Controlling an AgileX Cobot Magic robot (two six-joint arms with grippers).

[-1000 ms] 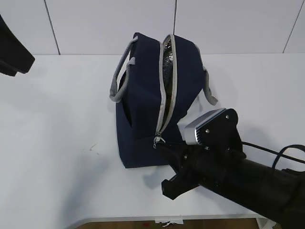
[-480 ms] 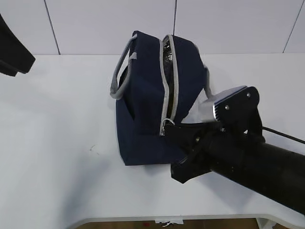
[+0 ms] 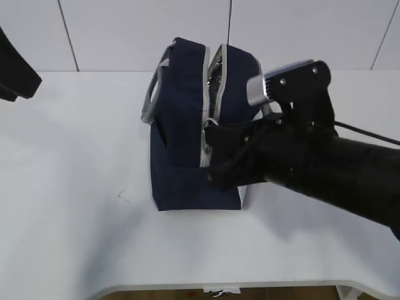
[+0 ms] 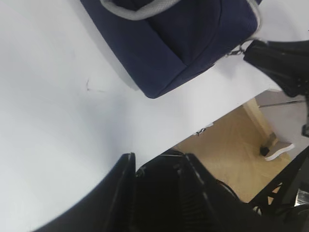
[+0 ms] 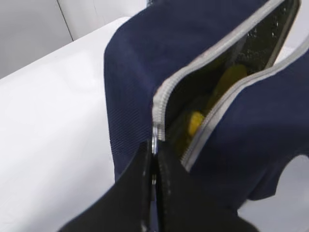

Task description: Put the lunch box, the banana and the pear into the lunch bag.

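One bag (image 3: 187,144) stood on the white table (image 3: 75,187), and the exterior view showed it partly hidden behind the right gripper: navy, with a grey handle (image 3: 150,100) on its left side and the grey zipper partly open on top. That view gave only a sliver of foil lining through the gap. The right wrist view looked straight into the opening and showed yellow shapes inside, a long one that looked like the banana (image 5: 227,82) and a smaller yellow patch (image 5: 194,121) I could not name. No lunch box was visible in any view. The right gripper (image 5: 153,159) had its jaws pressed together on the ring pull (image 3: 210,123). The left wrist view showed the bag's lower corner, and the left gripper (image 4: 157,193) with jaws apart, holding nothing, well away from the bag.
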